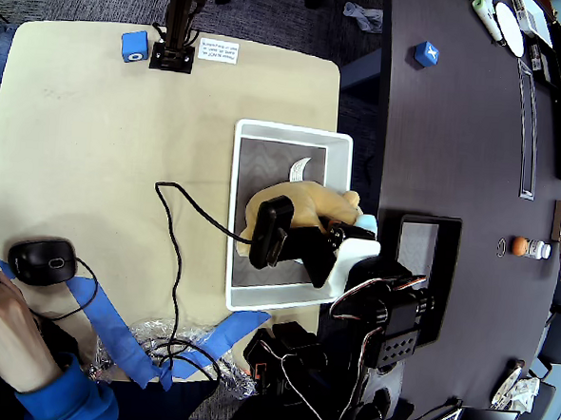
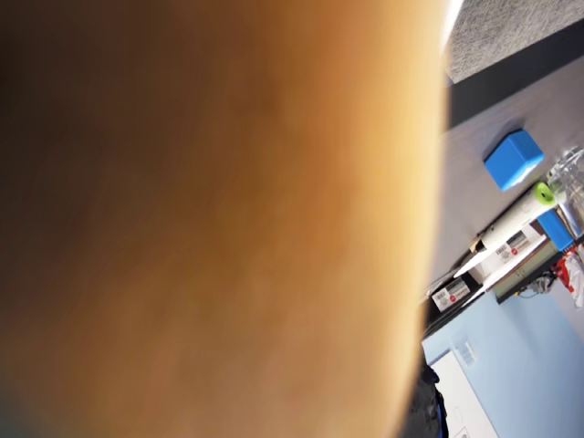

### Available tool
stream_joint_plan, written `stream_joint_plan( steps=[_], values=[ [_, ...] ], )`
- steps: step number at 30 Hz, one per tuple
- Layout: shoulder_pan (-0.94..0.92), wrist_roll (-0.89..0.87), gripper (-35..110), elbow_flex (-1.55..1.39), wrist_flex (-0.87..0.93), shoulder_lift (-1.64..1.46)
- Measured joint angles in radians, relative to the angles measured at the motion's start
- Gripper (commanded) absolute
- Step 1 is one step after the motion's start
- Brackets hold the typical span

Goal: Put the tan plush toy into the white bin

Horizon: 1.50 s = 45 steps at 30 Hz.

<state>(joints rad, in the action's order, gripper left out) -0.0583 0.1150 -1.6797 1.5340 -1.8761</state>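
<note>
One tan plush toy point(image 1: 305, 204), one white bin point(image 1: 295, 131), one black tray point(image 1: 430, 222), two blue cubes point(image 1: 134, 46) point(image 1: 425, 54), one computer mouse point(image 1: 41, 259), one white label card point(image 1: 219, 50) and one person's hand point(image 1: 5, 322) are counted in the overhead view.

Soft matt plush toy point(image 1: 305, 204) — glossy plastic bin point(image 1: 295, 130)
</note>
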Motion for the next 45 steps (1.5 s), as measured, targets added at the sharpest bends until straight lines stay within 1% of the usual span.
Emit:
stream_joint_plan(
  steps=[6,9,27,30,35,38,45],
  values=[
    [-0.002,0.000,1,0.000,-0.002,0.000],
    [-0.005,0.000,4,0.000,-0.002,0.000],
    [0.035,-0.008,49,0.000,0.002,0.000],
    [0.032,-0.005,56,0.000,0.035,0.000],
    [0.029,0.000,69,0.029,0.143,-0.003],
    [0.020,-0.006,76,0.069,0.193,-0.058],
    [0.014,-0.008,88,0.063,0.195,-0.244]
  ],
)
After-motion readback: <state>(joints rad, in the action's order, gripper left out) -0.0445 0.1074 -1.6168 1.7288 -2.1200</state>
